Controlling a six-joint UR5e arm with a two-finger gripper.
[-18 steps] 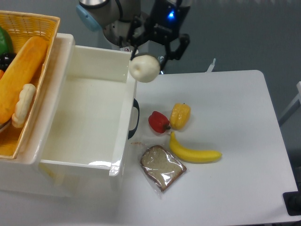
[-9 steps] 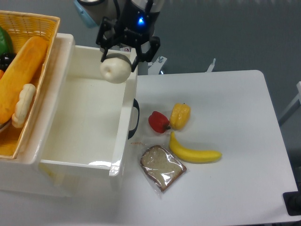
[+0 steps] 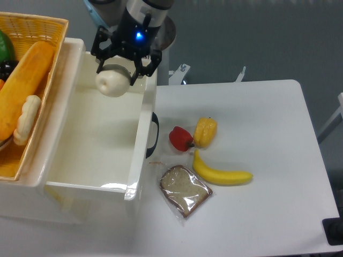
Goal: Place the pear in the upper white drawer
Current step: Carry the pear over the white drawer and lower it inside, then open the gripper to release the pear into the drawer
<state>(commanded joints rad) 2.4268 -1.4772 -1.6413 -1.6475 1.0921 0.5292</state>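
The pale cream pear (image 3: 113,82) hangs in my gripper (image 3: 117,75), which is shut on it from above. It is held above the far end of the upper white drawer (image 3: 136,160), inside the line of its right rim. The drawer is a deep glossy white bin, open, with a dark handle (image 3: 154,134) on its right side, and nothing shows inside it. The arm's wrist with a blue light (image 3: 139,36) stands over the drawer's back rim.
A woven yellow basket (image 3: 45,24) with bread and other food sits left of the drawer. On the white table (image 3: 268,134) to the right lie a red pepper (image 3: 180,138), a yellow pepper (image 3: 205,131), a banana (image 3: 221,172) and a wrapped bread slice (image 3: 185,190).
My gripper has carried the pear leftwards, from over the table's back edge, across the drawer's right rim, to above the drawer's interior. Nothing else has moved.
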